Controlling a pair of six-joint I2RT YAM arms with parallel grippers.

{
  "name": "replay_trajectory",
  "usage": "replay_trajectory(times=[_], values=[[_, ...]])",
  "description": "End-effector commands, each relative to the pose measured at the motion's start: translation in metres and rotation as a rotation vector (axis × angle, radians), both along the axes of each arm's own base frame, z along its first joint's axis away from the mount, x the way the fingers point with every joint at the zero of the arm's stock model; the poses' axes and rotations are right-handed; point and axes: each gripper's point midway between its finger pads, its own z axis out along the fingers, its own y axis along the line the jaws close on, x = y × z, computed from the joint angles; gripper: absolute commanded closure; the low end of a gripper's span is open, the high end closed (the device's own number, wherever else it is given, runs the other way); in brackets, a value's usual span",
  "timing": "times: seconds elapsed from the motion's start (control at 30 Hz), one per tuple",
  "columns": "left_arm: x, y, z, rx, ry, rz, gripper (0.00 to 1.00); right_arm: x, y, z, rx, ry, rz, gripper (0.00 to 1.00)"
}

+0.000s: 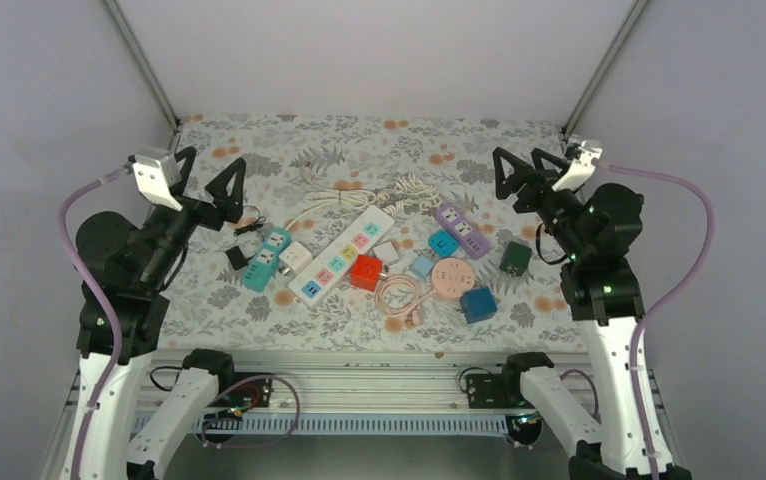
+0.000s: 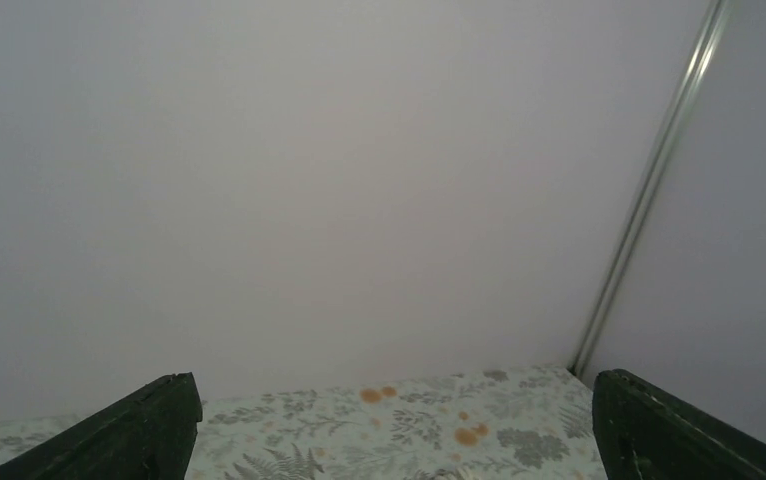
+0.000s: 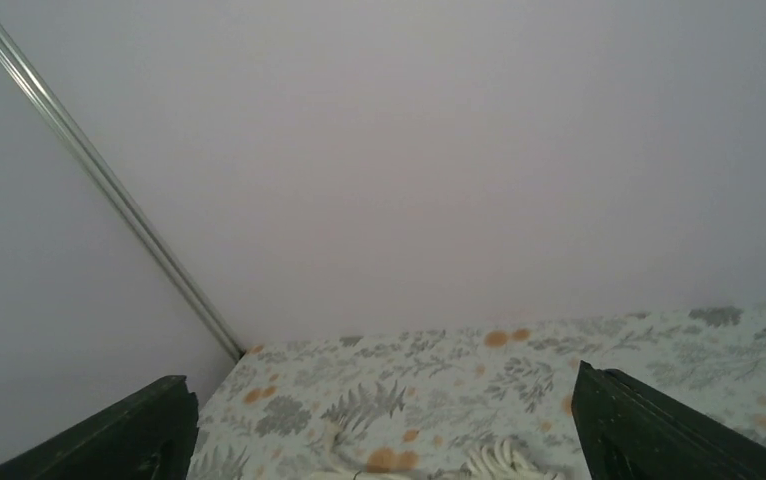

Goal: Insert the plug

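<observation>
1. The left gripper (image 1: 207, 178) hangs raised at the upper left of the overhead frame, jaws spread wide and empty. The right gripper (image 1: 522, 172) mirrors it at the upper right, equally wide and empty.
2. The sockets sit in a cluster at mid-frame between the arms. A long white power strip (image 1: 344, 255) runs diagonally from lower left to upper right, with a teal strip (image 1: 267, 257) on its left and a purple strip (image 1: 462, 230) on its right.
3. The likeliest loose plug is a small black plug (image 1: 236, 258), just beside the teal strip's left edge. It lies below and slightly right of the left gripper, so that arm is clearly nearer.
4. The plug looks dark and blocky. Its prongs and facing are too small to tell.
5. Both wrist views show the wall and the floral cloth (image 1: 259, 140), the right one also some white cable.
</observation>
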Motion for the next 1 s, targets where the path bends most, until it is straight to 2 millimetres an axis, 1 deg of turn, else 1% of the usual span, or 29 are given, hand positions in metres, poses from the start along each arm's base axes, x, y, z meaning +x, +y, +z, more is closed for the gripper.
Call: replay_trajectory(times=[0.0,0.1,0.17,0.23,0.37,0.43,0.53,0.6,0.7,0.77,0.83,0.9,0.97], values=[[-0.010,-0.008,0.013,-0.011,-0.070,-0.045,0.02,0.008,0.017,-0.019,0.067,0.087,0.140,0.03],[-0.016,-0.011,0.009,-0.010,-0.108,-0.062,0.01,0.019,0.029,-0.039,0.089,0.151,0.230,0.06],[-0.017,-0.010,0.000,-0.012,-0.120,-0.052,0.00,0.024,0.039,-0.054,0.094,0.181,0.294,0.07],[-0.015,-0.004,-0.011,-0.018,-0.120,-0.011,0.00,0.032,0.050,-0.074,0.095,0.221,0.338,0.08],[-0.006,0.013,-0.037,-0.046,-0.094,0.089,0.00,0.051,0.073,-0.125,0.080,0.360,0.377,0.08],[-0.002,0.016,-0.049,-0.048,-0.081,0.113,0.00,0.060,0.085,-0.154,0.056,0.434,0.370,0.08],[0.002,0.018,-0.063,-0.046,-0.064,0.132,0.00,0.064,0.108,-0.191,-0.007,0.517,0.367,0.06],[0.005,0.019,-0.070,-0.043,-0.053,0.142,0.00,0.064,0.126,-0.217,-0.060,0.576,0.376,0.05],[0.008,0.020,-0.077,-0.028,-0.041,0.152,0.00,0.055,0.155,-0.252,-0.175,0.641,0.419,0.04],[0.011,0.020,-0.081,-0.022,-0.028,0.159,0.00,0.048,0.169,-0.271,-0.270,0.660,0.421,0.03],[0.014,0.020,-0.085,-0.015,-0.014,0.164,0.00,0.038,0.184,-0.287,-0.354,0.668,0.448,0.03],[0.018,0.023,-0.088,-0.021,0.005,0.181,0.00,0.026,0.199,-0.298,-0.422,0.671,0.493,0.03],[0.021,0.027,-0.090,-0.028,0.021,0.210,0.00,0.019,0.207,-0.311,-0.468,0.691,0.493,0.02]])
